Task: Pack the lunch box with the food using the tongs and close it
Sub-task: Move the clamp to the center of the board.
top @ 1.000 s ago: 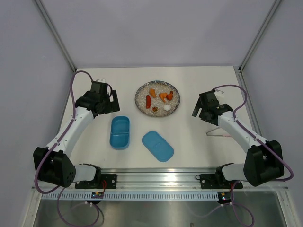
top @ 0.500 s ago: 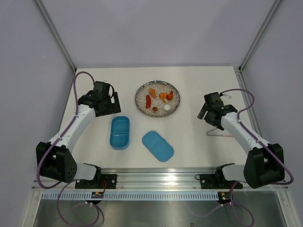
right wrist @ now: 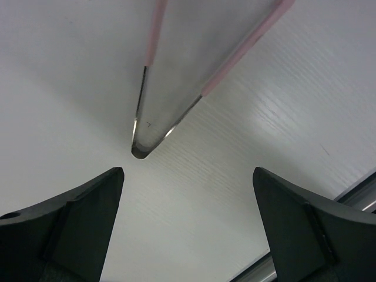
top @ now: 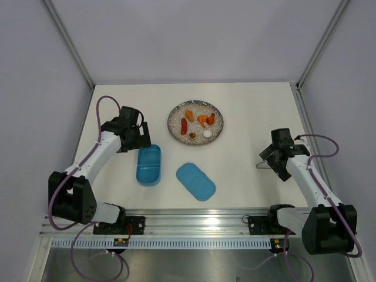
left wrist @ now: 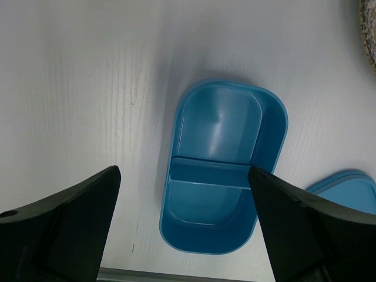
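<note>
The blue lunch box (top: 148,165) lies open on the table, its divider showing, with the flat blue lid (top: 196,181) beside it to the right. My left gripper (top: 141,143) hovers open over the box's far end; in the left wrist view the lunch box (left wrist: 223,176) lies between and below the open left gripper (left wrist: 183,176). The food sits on the speckled plate (top: 176,115): orange chunks (top: 203,119), a red sausage (top: 184,125), a white ball (top: 207,134). The pinkish tongs (top: 262,166) lie flat, partly under my open right gripper (top: 276,158). The right wrist view has the tongs (right wrist: 235,59) hinge-end just ahead of the right gripper (right wrist: 188,173).
An aluminium rail (top: 200,218) runs along the table's near edge. Grey walls and corner posts enclose the table on three sides. The lid (left wrist: 346,188) lies right of the box in the left wrist view.
My right arm swung right and nearer, coming over the tongs. My left gripper moved right and nearer, to above the lunch box's far end.
</note>
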`<state>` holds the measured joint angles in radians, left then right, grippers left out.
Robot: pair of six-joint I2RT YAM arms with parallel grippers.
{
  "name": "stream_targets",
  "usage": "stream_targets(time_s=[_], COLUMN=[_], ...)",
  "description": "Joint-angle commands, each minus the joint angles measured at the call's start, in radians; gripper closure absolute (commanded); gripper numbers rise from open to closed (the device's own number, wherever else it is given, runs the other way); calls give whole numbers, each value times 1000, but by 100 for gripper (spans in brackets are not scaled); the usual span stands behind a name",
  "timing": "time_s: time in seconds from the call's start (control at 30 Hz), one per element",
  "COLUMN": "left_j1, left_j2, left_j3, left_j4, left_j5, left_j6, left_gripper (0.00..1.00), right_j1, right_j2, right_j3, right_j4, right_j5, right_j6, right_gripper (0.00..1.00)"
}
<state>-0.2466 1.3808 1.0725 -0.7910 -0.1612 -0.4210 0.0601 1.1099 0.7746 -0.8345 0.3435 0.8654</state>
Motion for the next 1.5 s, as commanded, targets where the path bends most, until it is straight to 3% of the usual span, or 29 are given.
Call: stream_targets(time_s=[0.0,0.3,0.7,1.07,1.47], left_j1=[-3,-2,-5,-5,-10], left_j2=[-3,-11,-17,-8,9], left_j3=[-9,0,-5,-5,0], left_j4=[41,38,33,35,33], left_j5=[37,43,32,51,55], left_j6=[-19,-4,19,19,14], left_gripper=[6,4,2,2,1], right_j1=[-11,-32,-40,-28,121], right_j2=[2,140,457,628,670], right_j3=[-49,-97,103,278,282], right_j4=[-6,259,380,370,367], right_j5=[-21,-35,-30,-110,-72], right_j6=[131,84,-149,-454,-528], right_gripper=[1,1,1,2,5])
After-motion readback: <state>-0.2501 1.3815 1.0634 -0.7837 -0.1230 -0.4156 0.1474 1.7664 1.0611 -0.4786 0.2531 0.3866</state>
